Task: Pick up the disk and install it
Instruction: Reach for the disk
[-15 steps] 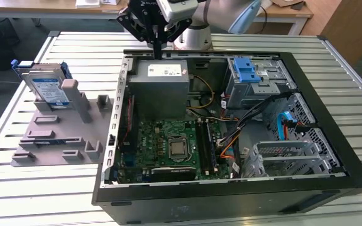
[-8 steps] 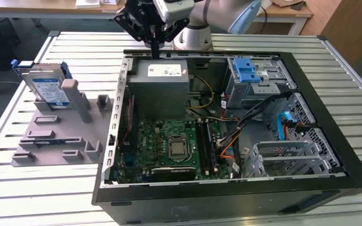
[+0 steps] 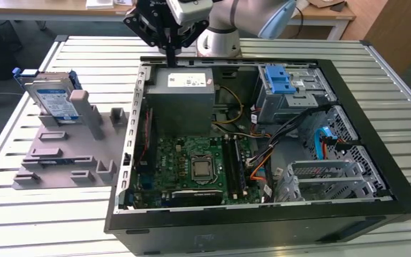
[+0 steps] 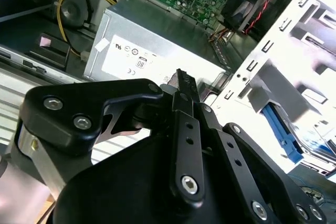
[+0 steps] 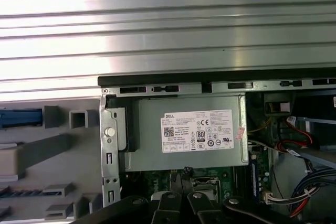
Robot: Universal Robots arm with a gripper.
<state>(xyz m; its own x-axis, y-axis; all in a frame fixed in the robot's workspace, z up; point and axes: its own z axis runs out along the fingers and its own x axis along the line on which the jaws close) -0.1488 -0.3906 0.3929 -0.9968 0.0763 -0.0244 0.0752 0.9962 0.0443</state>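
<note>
The disk (image 3: 54, 100), a silver drive with a blue-and-white label and a blue frame, stands on edge at the far end of a grey fixture (image 3: 62, 155) at the exterior view's left. My gripper (image 3: 169, 52) hangs over the back edge of the open computer case (image 3: 398, 182), just above the grey power-supply box (image 3: 184, 88). It is well to the right of the disk in that view. Its fingers are shut on nothing, meeting in a point in both wrist views (image 4: 181, 74) (image 5: 185, 172). The disk's blue edge (image 5: 21, 117) shows in the first wrist view.
Inside the case lie the green motherboard (image 3: 198, 166), a grey drive cage with blue latches (image 3: 291, 91) at the back right, and loose cables (image 3: 263, 139). The case and fixture rest on a slatted metal table (image 3: 84, 53). The fixture carries several raised blocks.
</note>
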